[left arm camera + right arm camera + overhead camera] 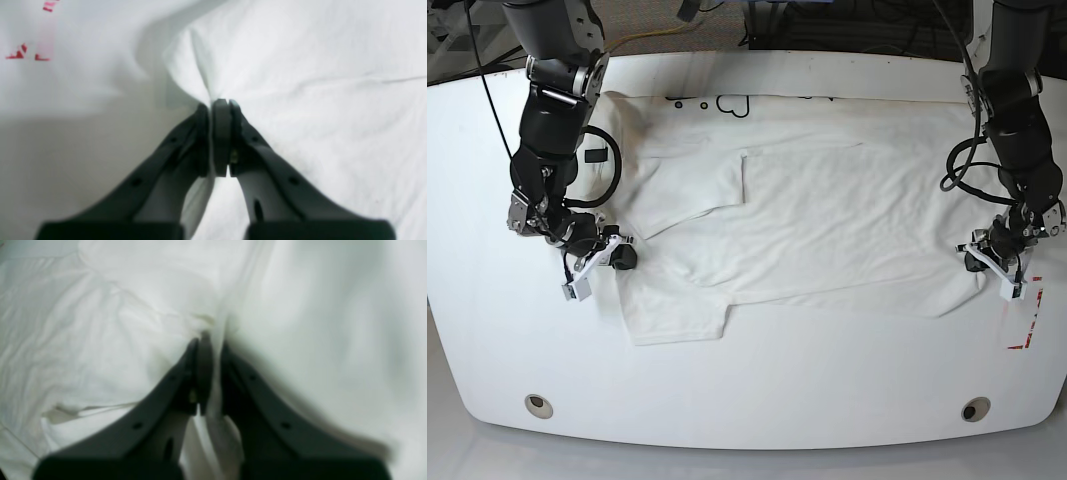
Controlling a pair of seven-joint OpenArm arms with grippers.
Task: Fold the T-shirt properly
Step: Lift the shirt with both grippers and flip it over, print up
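Observation:
The white T-shirt (827,230) lies spread across the table with its plain side up. A sleeve is folded inward at the left, and a strip of dark cloud print (717,103) shows along the far edge. My left gripper (975,262) is at the shirt's right edge. In the left wrist view the left gripper (221,101) is shut on a pinched fold of the T-shirt (300,66). My right gripper (625,258) is at the shirt's left edge. The right wrist view shows that gripper (210,338) shut on bunched T-shirt (100,323) cloth.
The white table (777,400) has two round holes near its front edge, one at the left (539,404) and one at the right (972,408). Red tape marks (1027,320) sit on the table right of the shirt, and the red marks (20,53) also show in the left wrist view.

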